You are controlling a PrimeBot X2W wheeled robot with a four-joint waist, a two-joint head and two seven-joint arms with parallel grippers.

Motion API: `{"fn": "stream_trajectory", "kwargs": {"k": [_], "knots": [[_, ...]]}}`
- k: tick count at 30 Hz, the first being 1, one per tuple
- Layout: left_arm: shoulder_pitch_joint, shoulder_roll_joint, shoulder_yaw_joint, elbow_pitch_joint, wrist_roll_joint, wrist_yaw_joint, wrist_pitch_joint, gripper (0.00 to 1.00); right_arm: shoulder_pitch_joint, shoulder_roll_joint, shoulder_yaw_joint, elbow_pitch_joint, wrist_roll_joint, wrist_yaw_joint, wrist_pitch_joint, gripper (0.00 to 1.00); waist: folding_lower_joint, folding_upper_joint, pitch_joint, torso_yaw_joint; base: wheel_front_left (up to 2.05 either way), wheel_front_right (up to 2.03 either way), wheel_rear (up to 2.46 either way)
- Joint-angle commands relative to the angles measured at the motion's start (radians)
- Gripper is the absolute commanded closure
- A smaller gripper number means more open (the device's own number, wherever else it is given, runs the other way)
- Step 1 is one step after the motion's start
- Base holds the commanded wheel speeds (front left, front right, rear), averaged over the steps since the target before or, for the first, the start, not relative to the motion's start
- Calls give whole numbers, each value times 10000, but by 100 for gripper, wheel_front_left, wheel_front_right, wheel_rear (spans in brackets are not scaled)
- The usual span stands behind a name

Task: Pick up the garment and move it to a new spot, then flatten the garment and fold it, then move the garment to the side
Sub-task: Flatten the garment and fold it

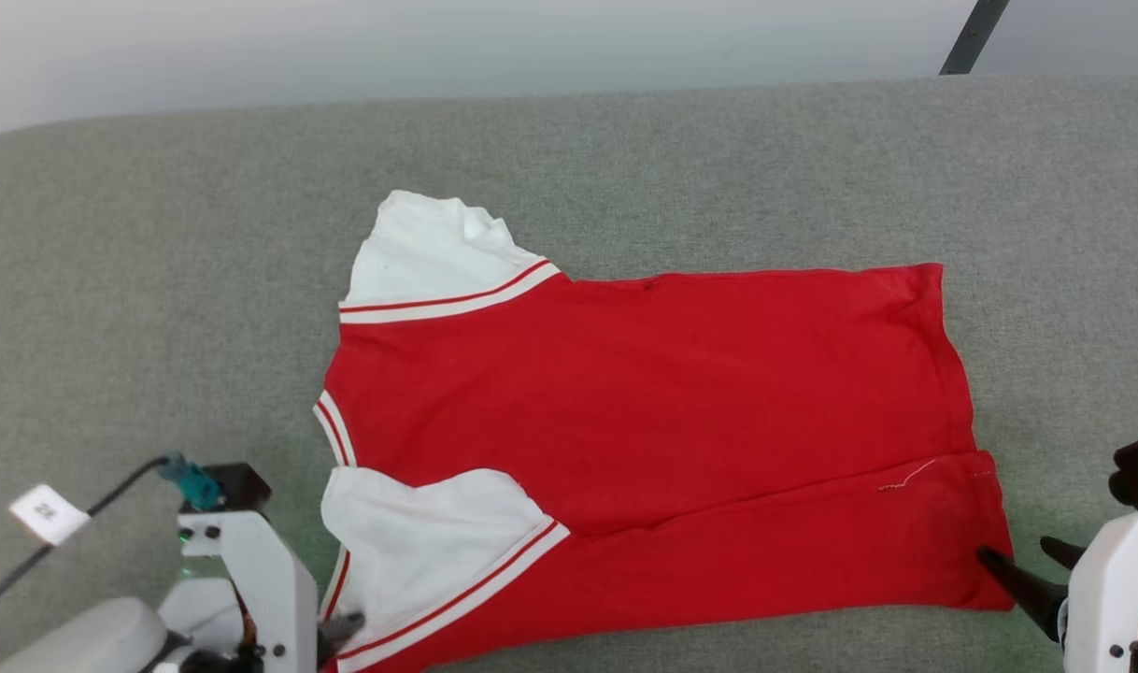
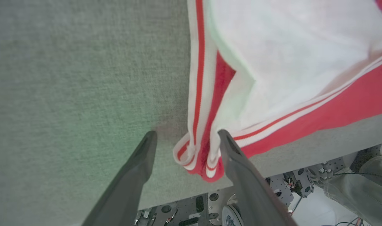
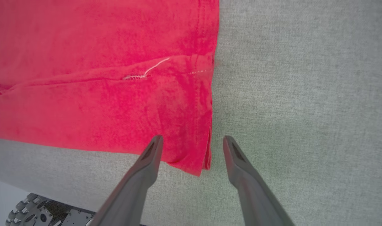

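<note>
Plainly, the left end effector (image 2: 187,134) stands wide open and grips nothing. Its two fingers straddle a striped corner of the garment (image 2: 291,56), which lies loose on the tabletop (image 2: 68,78) at the lower middle of the left wrist view. The right end effector (image 3: 192,138) is likewise spread and empty, with the red hem corner lying between its tips. In the head view the garment lies flat across the centre of the frame, collar toward the left and hem toward the right. Its near long edge is turned up over the body, with one white sleeve on top. So moving and flattening look done and a first fold is in place. Further folds and the shift to the side seem to be what is left.
</note>
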Motion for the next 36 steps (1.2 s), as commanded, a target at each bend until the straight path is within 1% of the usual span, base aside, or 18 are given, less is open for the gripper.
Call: {"fn": "stream_trajectory", "kwargs": {"k": [1,4,7,11,13,15,17,20,23,25,30,32,36], "knots": [[-60,69,38,-97,90,44,-33,0,77,46,-51,-72,-24,-11,-49,0,0,0,16,-11,0,0,0],[-305,304,316,-491,175,45,-213,0,131,108,-201,-487,-130,-11,-329,0,0,0,68,-36,0,0,0],[-782,526,605,-742,505,1,-436,0,67,135,-198,-931,-315,-11,-894,0,0,0,135,-114,0,0,0],[-1713,680,950,-731,1188,-222,-774,0,-269,110,22,-1409,-581,-11,-2270,0,0,0,240,-363,0,0,0],[-2210,581,1137,-543,1396,-382,-906,0,-455,59,185,-1524,-803,-11,-3127,0,0,0,317,-538,0,0,0],[-2770,573,1235,-297,1810,-688,-1100,0,-617,49,350,-1525,-1007,-9,-3921,0,0,0,408,-730,0,0,0],[-3282,427,1305,76,2069,-1003,-1218,0,-808,32,530,-1467,-1158,-11,-4677,0,0,0,518,-925,0,0,0],[-4094,198,1344,759,2383,-1501,-1207,0,-1024,19,779,-1368,-1349,-11,-5576,0,0,0,746,-1228,0,0,0],[-4805,-49,1297,1580,2603,-1962,-1038,0,-1216,103,952,-1296,-1440,-9,-6237,0,0,0,1025,-1528,0,0,0],[-5283,-164,1233,2134,2752,-2298,-869,0,-1321,148,1091,-1240,-1425,-11,-6518,0,0,0,1220,-1740,0,0,0],[-6112,-405,1062,3441,2861,-2967,-323,0,-1514,295,1286,-1090,-1336,-11,-6894,0,0,0,1683,-2193,0,0,0],[-6391,-475,945,3903,2921,-3199,-71,0,-1573,356,1337,-1038,-1274,-9,-6998,0,0,0,1844,-2328,0,0,0],[-6827,-555,716,4808,3044,-3509,504,0,-1599,423,1404,-902,-1197,-9,-7134,0,0,0,2095,-2510,0,0,0]]}}
